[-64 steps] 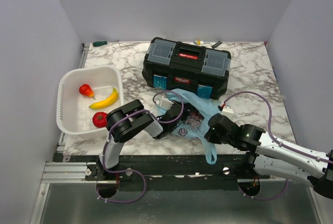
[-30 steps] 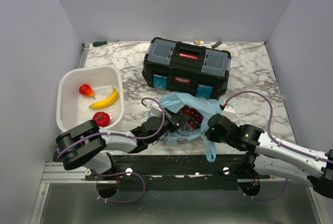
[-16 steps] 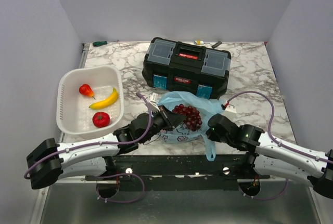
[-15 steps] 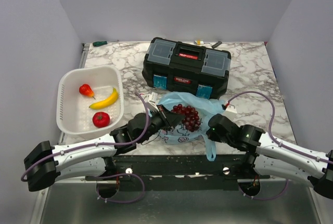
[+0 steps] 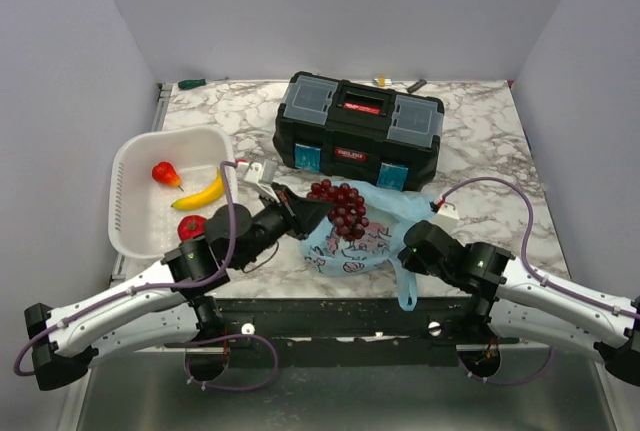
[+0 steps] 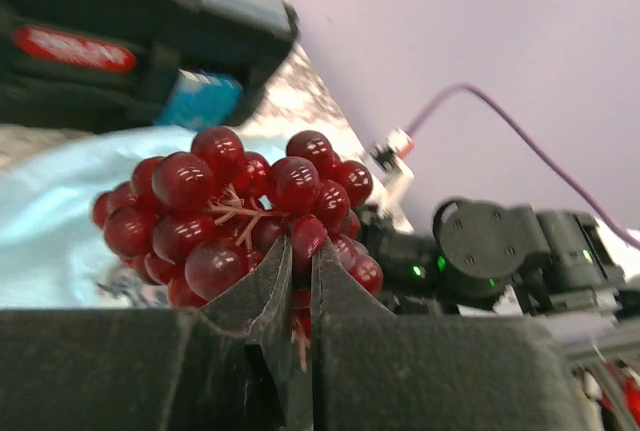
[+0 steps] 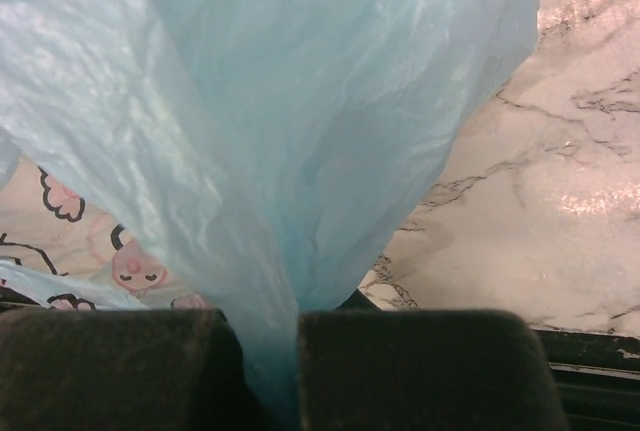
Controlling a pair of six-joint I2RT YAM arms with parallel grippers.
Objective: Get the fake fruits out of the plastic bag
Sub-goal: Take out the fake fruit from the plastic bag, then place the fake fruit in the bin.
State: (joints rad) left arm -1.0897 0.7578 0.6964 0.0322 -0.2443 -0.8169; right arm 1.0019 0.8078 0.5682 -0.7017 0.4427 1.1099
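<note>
While the left end effector (image 5: 303, 213) is clamped on the stem of the grape bunch (image 5: 338, 207), the bunch sits outside the plastic bag (image 5: 352, 251), over its far left edge and just in front of the black toolbox (image 5: 358, 129). The left wrist view shows both fingers (image 6: 255, 293) closed on the stem, with the berries above them. The right end effector (image 5: 408, 251) is closed on a gathered fold at the bag's right side; the right wrist view shows the blue film pinched between the shut jaws. The bag rests on the marble bench (image 5: 480, 151). The white basket (image 5: 128, 159), at the left, contains the banana (image 5: 200, 194), the red apple (image 5: 192, 227) and a small red pear-shaped fruit (image 5: 165, 173)
</note>
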